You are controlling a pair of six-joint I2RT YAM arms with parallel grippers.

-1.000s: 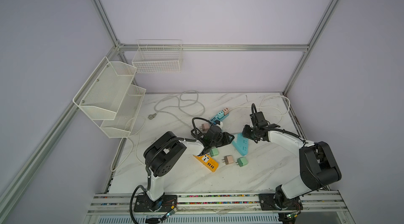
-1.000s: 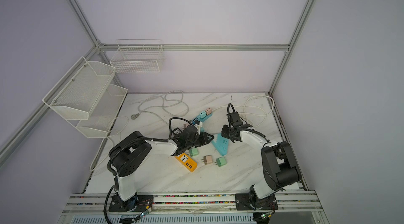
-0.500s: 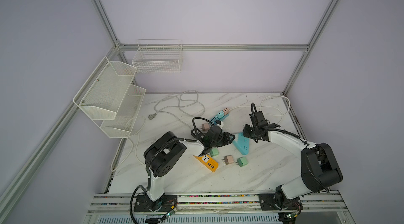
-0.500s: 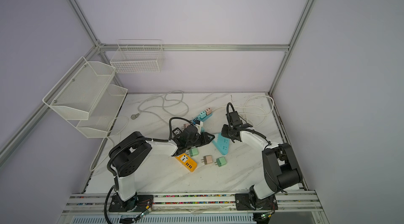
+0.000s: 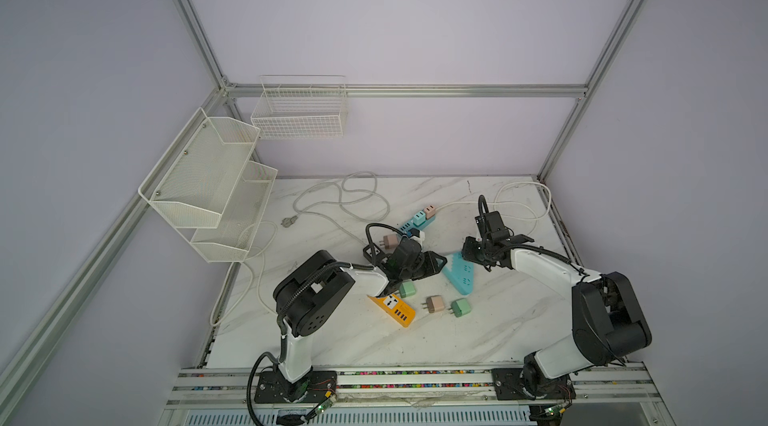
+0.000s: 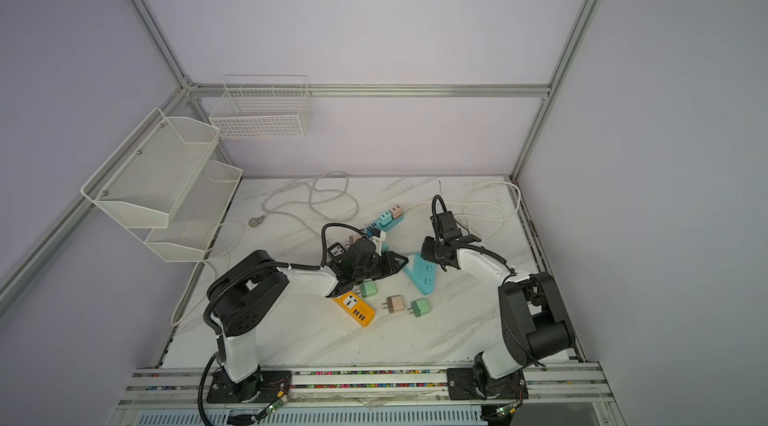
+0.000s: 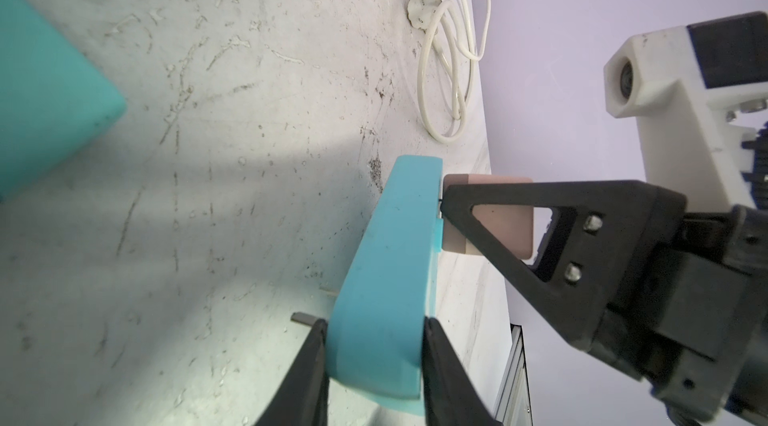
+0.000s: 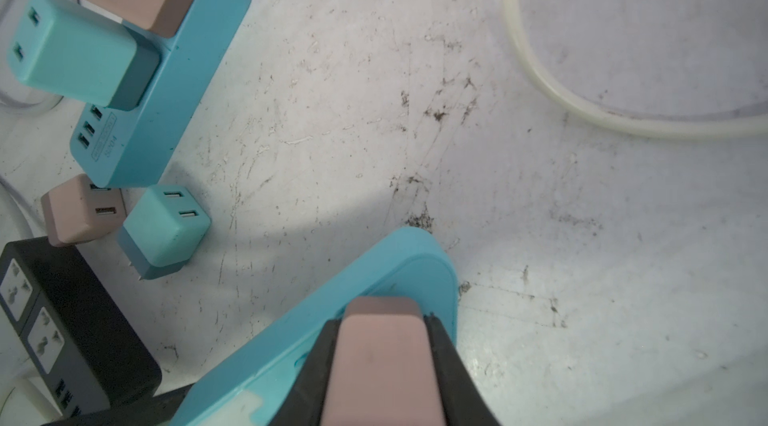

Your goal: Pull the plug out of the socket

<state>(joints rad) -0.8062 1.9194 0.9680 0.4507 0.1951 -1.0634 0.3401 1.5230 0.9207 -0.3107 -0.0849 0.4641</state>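
A teal socket strip (image 5: 459, 276) (image 6: 422, 276) lies mid-table between both arms. My left gripper (image 7: 374, 345) is shut across one end of this socket (image 7: 390, 270), a finger on each side. A pink plug (image 8: 382, 361) sits in the socket's face (image 8: 316, 311) near the other end. My right gripper (image 8: 382, 328) is shut on the plug, fingers flat on its two sides. In the left wrist view the plug (image 7: 503, 228) shows behind a right finger (image 7: 540, 278), its base against the socket. In both top views the grippers (image 5: 440, 263) (image 5: 469, 255) hide the plug.
A blue strip (image 8: 166, 83) with a pink and a teal plug in it lies behind. Loose green plugs (image 5: 406, 289) (image 5: 460, 307), a pink one (image 5: 434, 303) and an orange socket (image 5: 395, 309) lie in front. A black strip (image 8: 62, 320), white cords (image 5: 340, 199) and wire shelves (image 5: 208, 187) are also in view.
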